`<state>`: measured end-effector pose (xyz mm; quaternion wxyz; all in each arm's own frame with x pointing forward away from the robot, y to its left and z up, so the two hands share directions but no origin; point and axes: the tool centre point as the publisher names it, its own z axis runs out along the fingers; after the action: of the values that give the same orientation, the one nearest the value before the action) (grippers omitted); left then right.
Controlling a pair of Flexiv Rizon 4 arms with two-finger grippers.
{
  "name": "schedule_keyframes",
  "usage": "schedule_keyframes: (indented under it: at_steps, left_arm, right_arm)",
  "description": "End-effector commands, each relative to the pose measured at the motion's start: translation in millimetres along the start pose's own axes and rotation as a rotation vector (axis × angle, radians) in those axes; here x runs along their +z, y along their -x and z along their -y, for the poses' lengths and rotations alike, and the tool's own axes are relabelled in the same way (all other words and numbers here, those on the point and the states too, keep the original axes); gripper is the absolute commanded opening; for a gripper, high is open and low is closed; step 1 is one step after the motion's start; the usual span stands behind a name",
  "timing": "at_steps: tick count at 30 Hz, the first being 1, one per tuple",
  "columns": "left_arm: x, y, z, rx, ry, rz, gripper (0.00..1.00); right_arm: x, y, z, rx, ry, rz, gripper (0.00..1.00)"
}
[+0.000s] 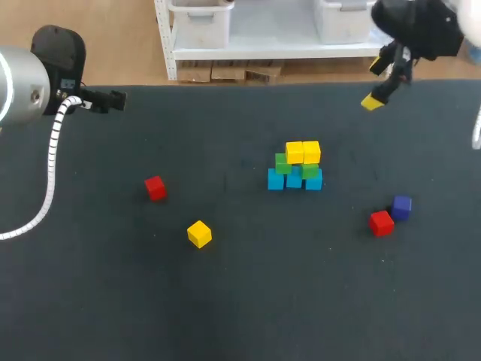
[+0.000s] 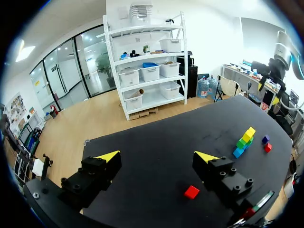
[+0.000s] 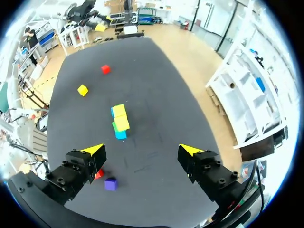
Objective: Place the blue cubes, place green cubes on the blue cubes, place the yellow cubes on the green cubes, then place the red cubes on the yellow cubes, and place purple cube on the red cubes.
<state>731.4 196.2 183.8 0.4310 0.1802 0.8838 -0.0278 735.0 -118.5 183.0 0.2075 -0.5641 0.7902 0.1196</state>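
Jaws of the left arm [image 1: 26,83] and right arm [image 1: 421,30] both stand released, empty; the loose yellow cube [image 1: 199,234] lies near-left of the stack [image 1: 294,167], closer to the left arm

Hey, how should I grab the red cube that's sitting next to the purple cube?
Come down from above and pinch the small red cube by the two opposite faces that don't face the small purple cube, which sits close beside it.
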Motion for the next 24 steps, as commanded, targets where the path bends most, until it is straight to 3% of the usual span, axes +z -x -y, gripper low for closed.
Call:
schedule_keyframes:
  at_steps: [1,24]
  left_arm:
    - [1,0.2,-1.4,0.001,-0.007,0.000,1.00]
    - [1,0.2,-1.4,0.001,-0.007,0.000,1.00]
  right_arm:
    - [-19,-13,-5,0.018,-0.186,0.082,1.00]
    - [-64,-74,20,0.293,-0.371,0.253,1.00]
